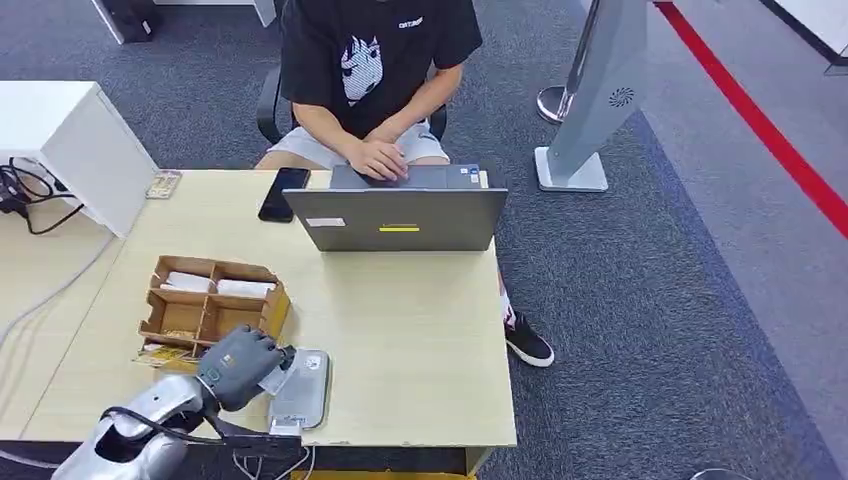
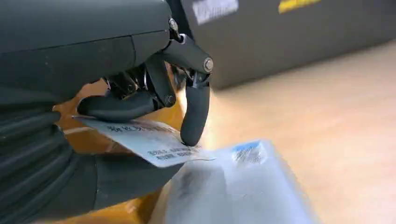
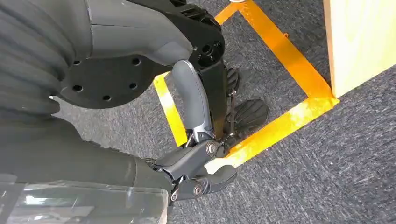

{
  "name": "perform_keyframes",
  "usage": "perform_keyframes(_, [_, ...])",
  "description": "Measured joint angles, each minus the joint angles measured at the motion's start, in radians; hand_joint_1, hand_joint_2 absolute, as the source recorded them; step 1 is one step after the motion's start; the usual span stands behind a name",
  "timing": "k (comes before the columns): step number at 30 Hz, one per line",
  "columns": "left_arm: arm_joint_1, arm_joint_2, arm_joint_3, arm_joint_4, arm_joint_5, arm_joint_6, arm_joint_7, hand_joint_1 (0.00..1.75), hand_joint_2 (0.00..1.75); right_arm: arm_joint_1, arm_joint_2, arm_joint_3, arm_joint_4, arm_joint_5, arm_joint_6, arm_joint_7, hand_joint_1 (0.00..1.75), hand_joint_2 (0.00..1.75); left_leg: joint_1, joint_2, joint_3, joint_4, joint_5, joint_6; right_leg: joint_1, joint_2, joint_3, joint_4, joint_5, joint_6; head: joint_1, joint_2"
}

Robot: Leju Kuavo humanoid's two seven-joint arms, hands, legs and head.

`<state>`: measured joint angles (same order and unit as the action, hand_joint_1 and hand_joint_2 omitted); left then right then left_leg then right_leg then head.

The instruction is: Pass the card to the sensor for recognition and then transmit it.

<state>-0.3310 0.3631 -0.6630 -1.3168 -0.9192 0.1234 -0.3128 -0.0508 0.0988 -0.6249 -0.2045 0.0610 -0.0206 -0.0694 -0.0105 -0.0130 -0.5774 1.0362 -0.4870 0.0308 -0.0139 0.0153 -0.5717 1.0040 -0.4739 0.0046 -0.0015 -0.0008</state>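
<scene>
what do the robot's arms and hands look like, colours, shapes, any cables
The left arm is shiny silver metal with rounded segments and a black cable looped along it. The left hand has a grey back; up close it shows a grey ribbed cover, a thick grey thumb and darker jointed fingers with silver pins. The right hand has the same ribbed grey cover, a dark round plate with holes, and black linkages.

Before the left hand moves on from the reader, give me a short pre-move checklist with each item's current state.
1. Card held in left hand: ok, pinched between thumb and fingers.
2. Card over the sensor: ok, its edge overhangs the silver pad.
3. Card flat on sensor: cannot tell, it looks tilted.
4. Recognition confirmed: cannot tell, no indicator visible.
5. Right hand free: ok, hanging by the floor, fingers curled on nothing.
6. Person ready to receive: not ok, hands on laptop.
</scene>
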Motion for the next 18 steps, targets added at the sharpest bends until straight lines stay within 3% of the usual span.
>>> perform_keyframes(2, [0.008,-0.036,0.007,-0.018,-0.054,0.046,0.014,1.75,1.75,0.0,0.0,0.0,0.0,0.002,-0.001,-0.001,0.0,1.75,0.0,0.0,-0.001,0.0,0.0,0.0,0.0,0.0,0.0,0.0,0.0,0.0,0.0,0.0])
perform_keyframes(7, [0.013,-0.083,0.045,-0.054,-0.103,0.066,0.019,1.75,1.75,0.0,0.0,-0.008,0.001,0.006,-0.002,-0.001,0.0,1.75,0.0,0.0,-0.001,0.0,0.0,0.0,0.0,0.0,-0.001,0.0,0.0,0.0,0.0,0.0])
perform_keyframes(9, [0.019,-0.101,0.062,-0.066,-0.161,0.123,0.023,1.75,1.75,0.0,0.0,-0.011,0.002,0.014,-0.003,0.002,0.0,1.75,0.0,0.0,-0.001,0.0,0.0,0.0,0.0,0.0,-0.001,0.0,0.0,0.0,0.0,0.0])
perform_keyframes(12, [0.023,-0.129,0.109,-0.101,-0.269,0.218,0.067,1.75,1.75,0.0,0.0,-0.014,0.003,0.024,-0.001,0.002,0.0,1.75,0.0,0.0,-0.002,0.0,0.0,0.0,0.0,0.0,-0.001,0.0,0.0,0.0,0.0,0.0])
perform_keyframes(18, [0.012,-0.15,0.232,-0.132,-0.431,0.299,0.143,1.75,1.75,0.0,0.0,-0.015,0.004,0.053,0.006,0.002,0.0,1.75,0.001,0.001,-0.001,0.0,0.0,0.0,0.001,0.001,-0.002,0.0,0.0,-0.001,0.0,0.0])
